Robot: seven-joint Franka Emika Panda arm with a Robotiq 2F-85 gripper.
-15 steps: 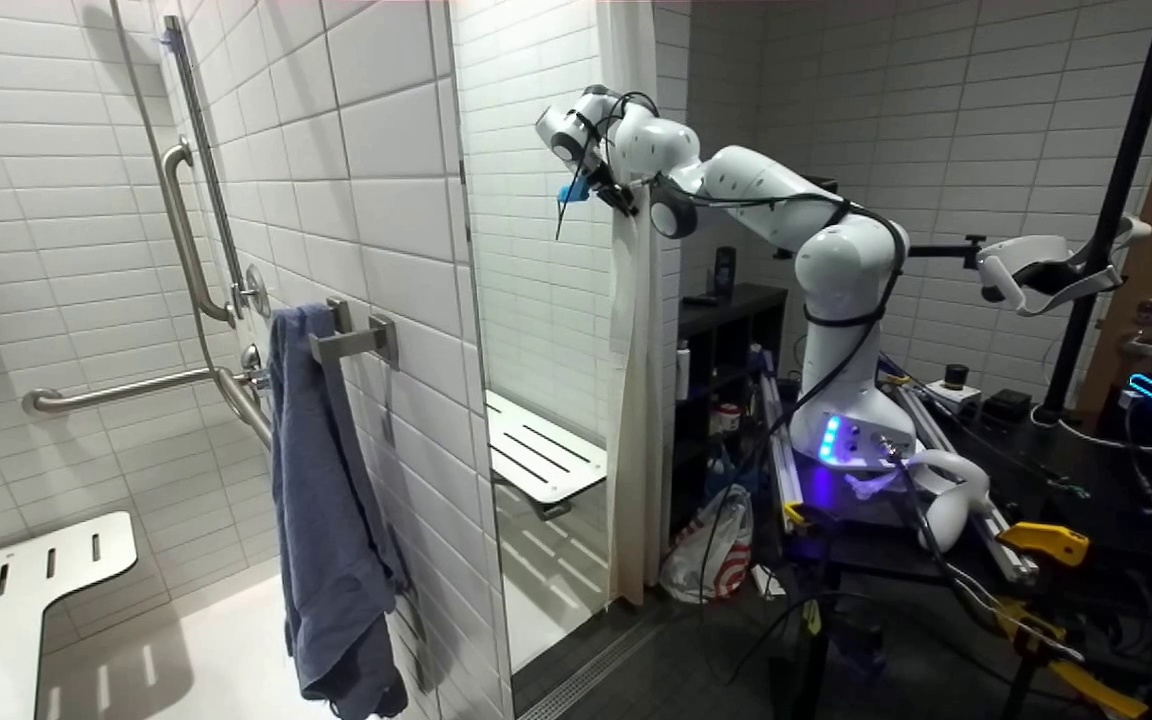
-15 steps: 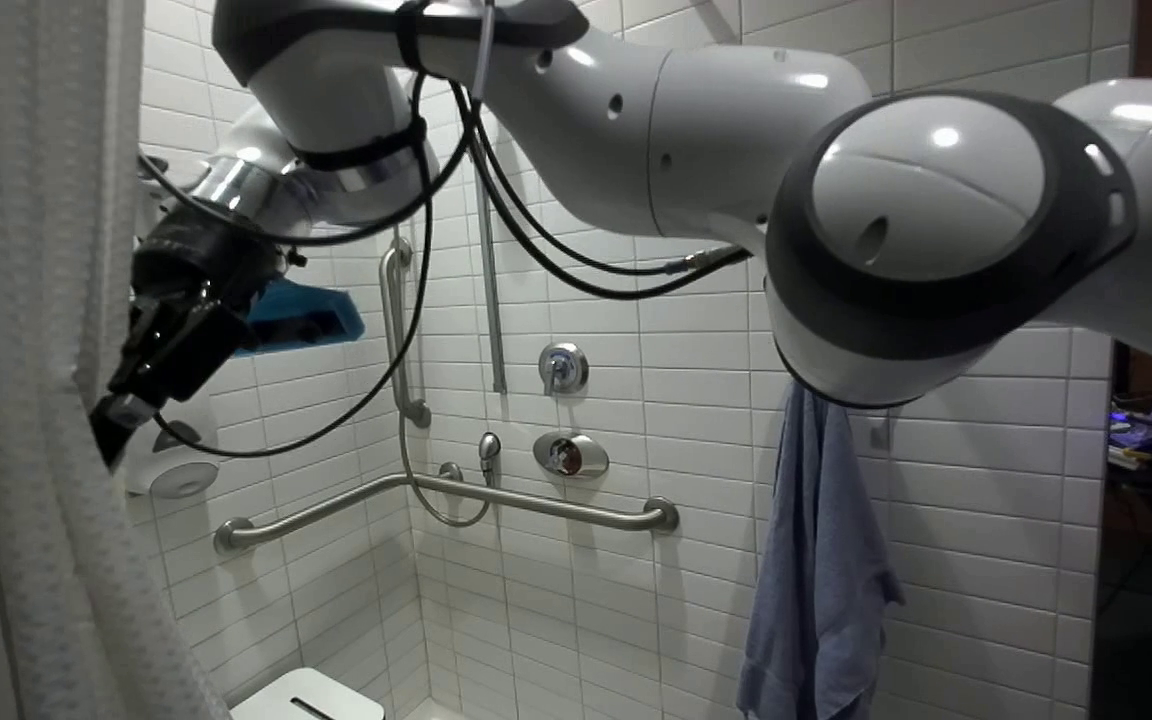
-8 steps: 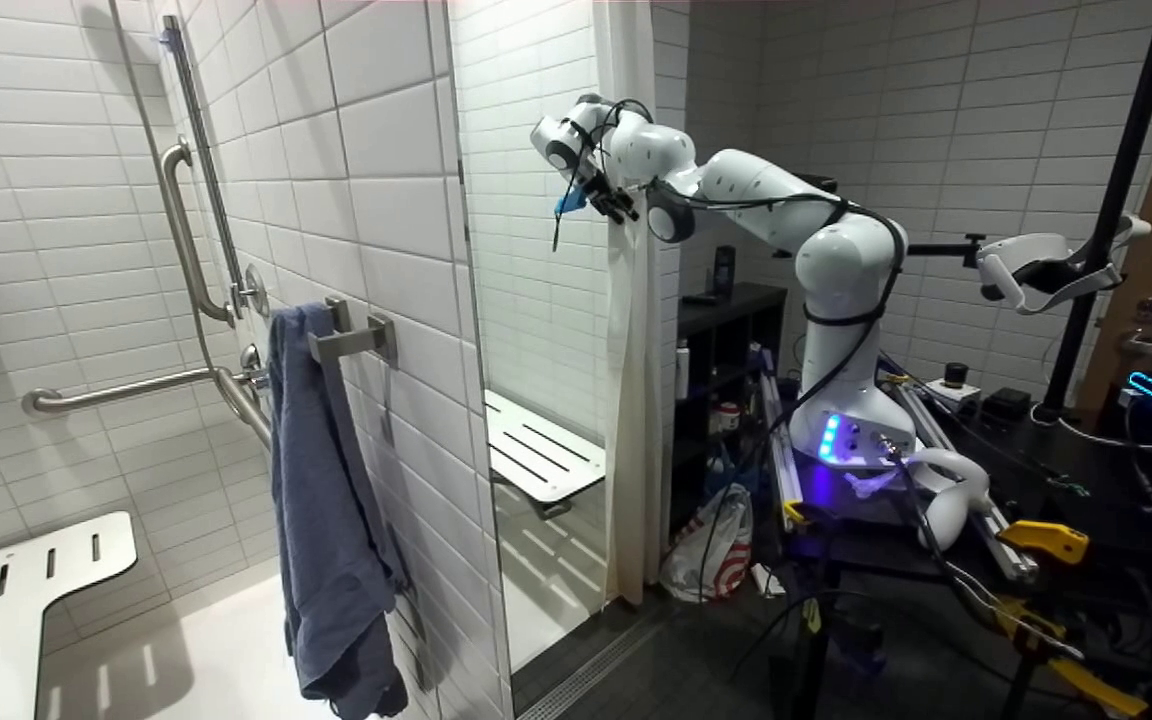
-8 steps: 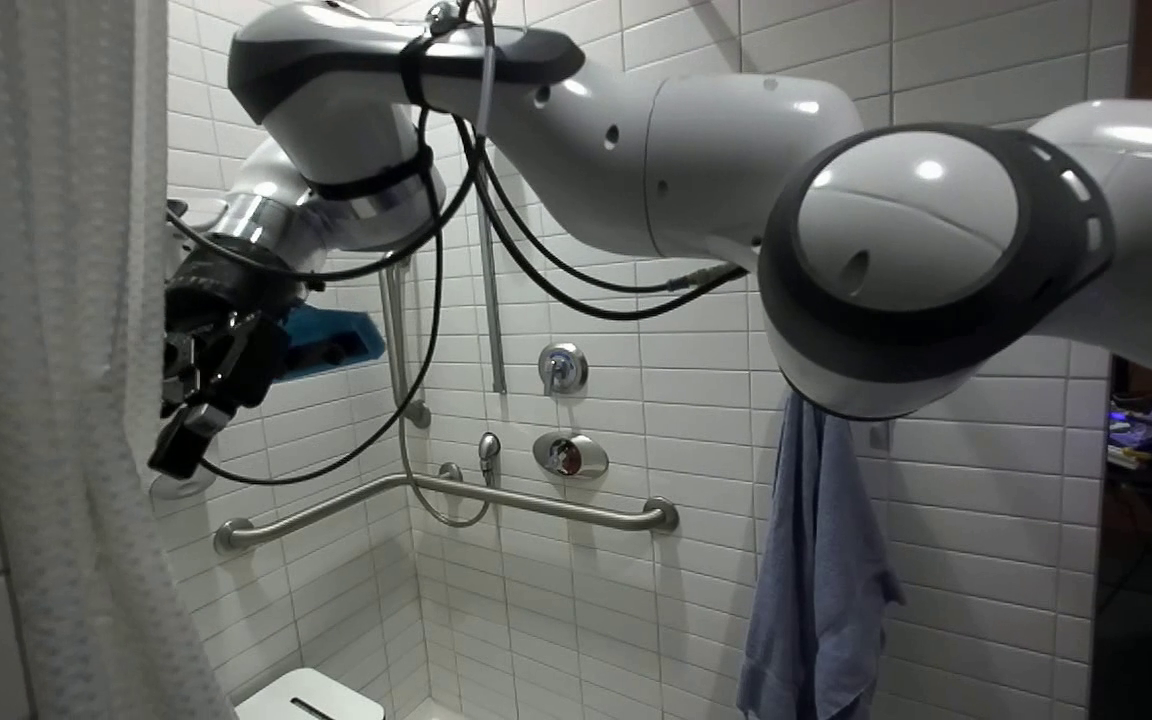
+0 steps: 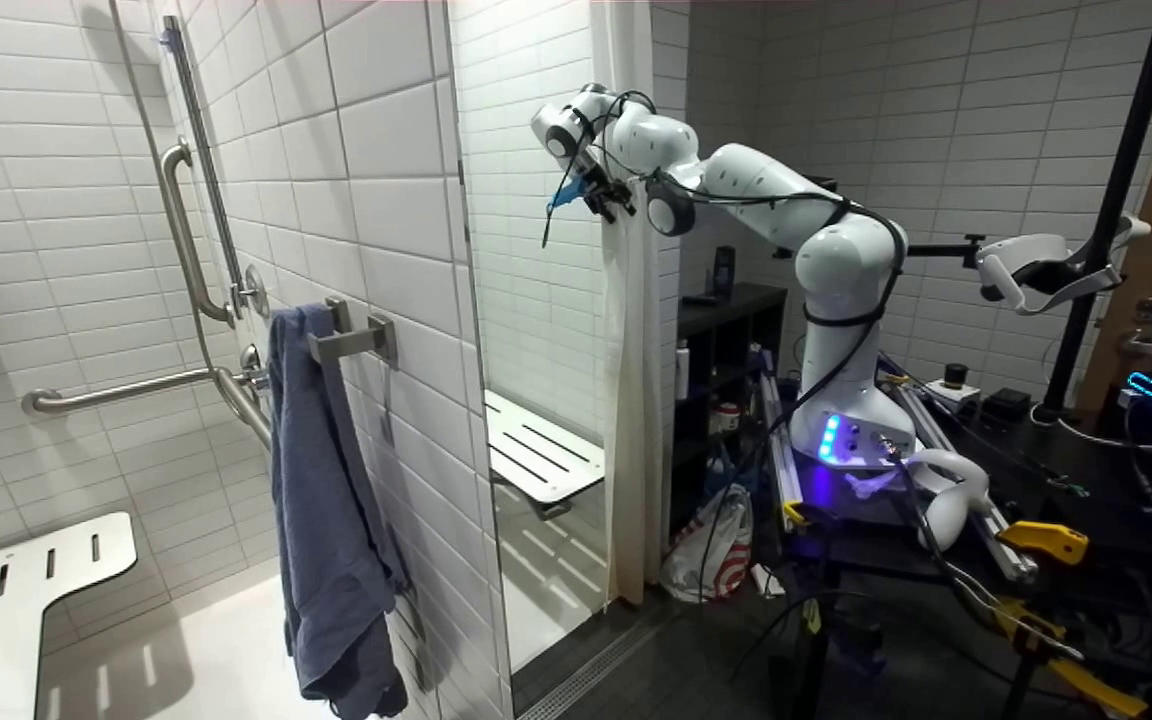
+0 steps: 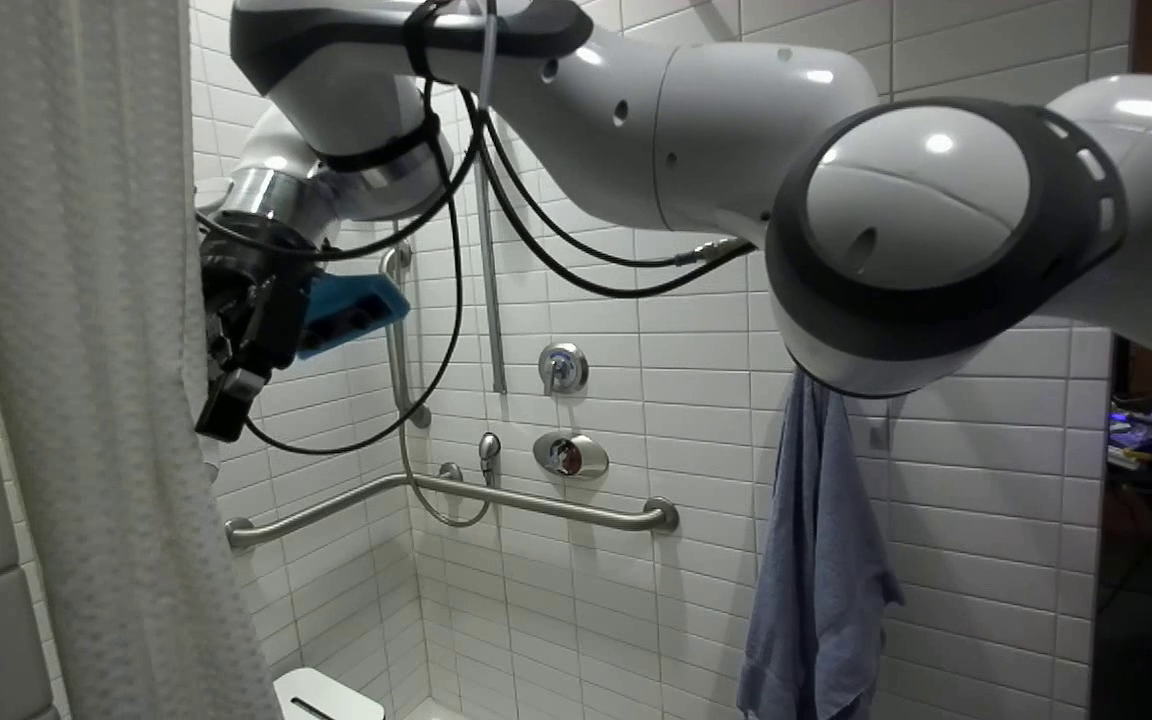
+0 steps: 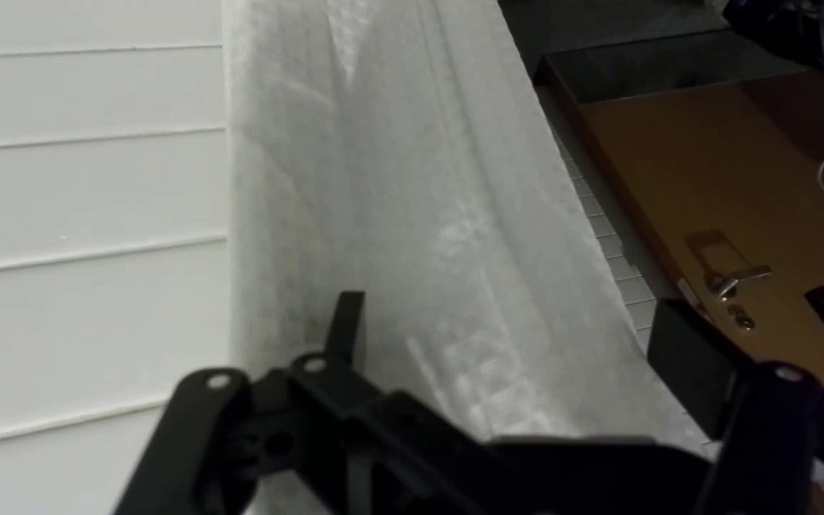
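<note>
My gripper (image 7: 519, 347) stands open, its two black fingers wide apart with nothing held between them. Behind and between them in the wrist view hangs the pale shower curtain (image 7: 398, 179), creased lengthwise; whether a finger touches it I cannot tell. In an exterior view the gripper (image 6: 226, 400) is beside the edge of the curtain (image 6: 86, 300), which hides part of it. A blue piece (image 6: 351, 312) is fixed near the wrist. Small in another exterior view, the gripper (image 5: 618, 205) points down at the upper part of the curtain (image 5: 631, 400).
A blue towel (image 5: 331, 510) hangs from a metal holder (image 5: 351, 343) on the tiled wall. A steel grab bar (image 6: 546, 507) and a slotted bench (image 5: 46, 580) belong to the shower. Near the arm's base are a dark shelf (image 5: 736, 300) and a plastic bag (image 5: 716, 555).
The fingers have spread apart from a narrower opening at the curtain. In an exterior view the gripper and the curtain's edge have shifted right; the arm dipped, then rose again.
</note>
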